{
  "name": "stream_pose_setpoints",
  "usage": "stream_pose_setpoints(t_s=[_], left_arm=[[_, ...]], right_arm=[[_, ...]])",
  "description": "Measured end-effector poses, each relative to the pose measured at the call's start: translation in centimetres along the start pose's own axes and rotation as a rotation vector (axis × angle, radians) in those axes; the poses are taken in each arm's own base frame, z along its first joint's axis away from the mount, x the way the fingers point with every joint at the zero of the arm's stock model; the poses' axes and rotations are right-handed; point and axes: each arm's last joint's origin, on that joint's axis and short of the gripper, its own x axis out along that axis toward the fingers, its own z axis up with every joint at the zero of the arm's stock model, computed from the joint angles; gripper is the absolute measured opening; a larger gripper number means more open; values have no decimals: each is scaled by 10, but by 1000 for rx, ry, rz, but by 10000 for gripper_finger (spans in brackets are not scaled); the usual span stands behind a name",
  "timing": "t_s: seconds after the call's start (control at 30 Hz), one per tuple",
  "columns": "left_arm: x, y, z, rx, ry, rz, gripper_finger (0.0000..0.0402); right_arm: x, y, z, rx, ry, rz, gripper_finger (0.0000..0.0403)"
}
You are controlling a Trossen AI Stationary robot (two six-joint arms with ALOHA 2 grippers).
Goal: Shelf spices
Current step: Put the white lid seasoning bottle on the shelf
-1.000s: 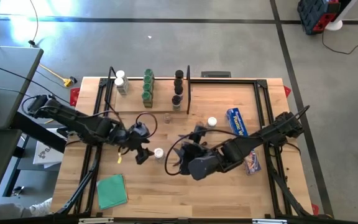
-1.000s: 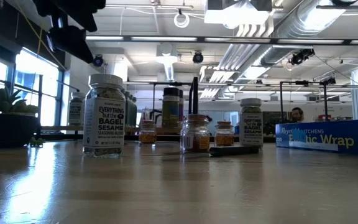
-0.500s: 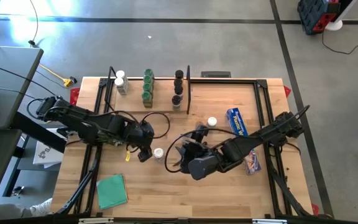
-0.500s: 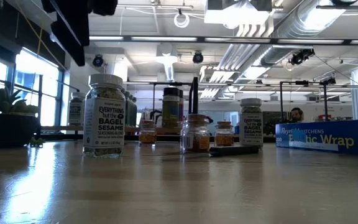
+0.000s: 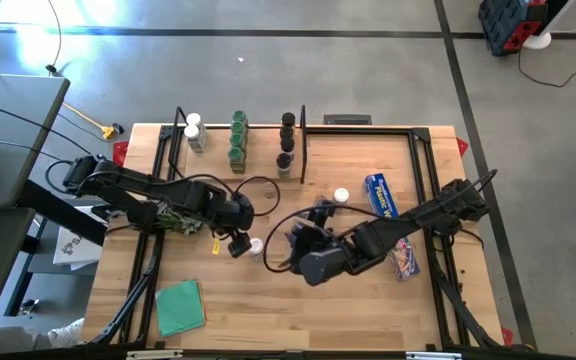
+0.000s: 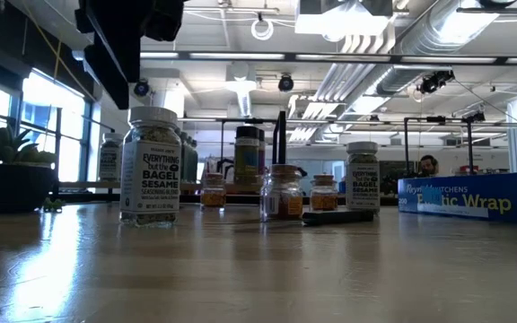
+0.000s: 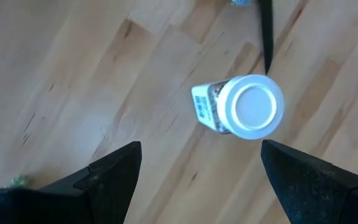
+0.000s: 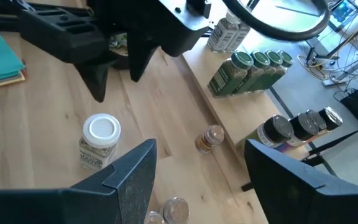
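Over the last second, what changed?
The left gripper turned in place over the white-capped bagel seasoning jar and now hangs open above it, gripping nothing. The right gripper, the jars on the shelf and the wrap box stayed put.

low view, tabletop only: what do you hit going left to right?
Big white-capped bagel seasoning jar → small clear jar with brownish contents → second bagel seasoning jar farther back → blue plastic wrap box at the right edge.
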Motion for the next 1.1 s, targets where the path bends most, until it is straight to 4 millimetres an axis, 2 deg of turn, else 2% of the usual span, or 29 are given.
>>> stream_pose_setpoints(t_s=[0.47,0.8,1.1], left_arm=[[9,-4,-1,4,15,14,326],[23,-15,-5,24,30,50,326],[26,-29,1,45,-51,-47,326]], right_arm=[[2,-1,0,5,3,-2,238],[3,-3,1,7,6,-3,238],[3,-3,1,22,8,-3,238]])
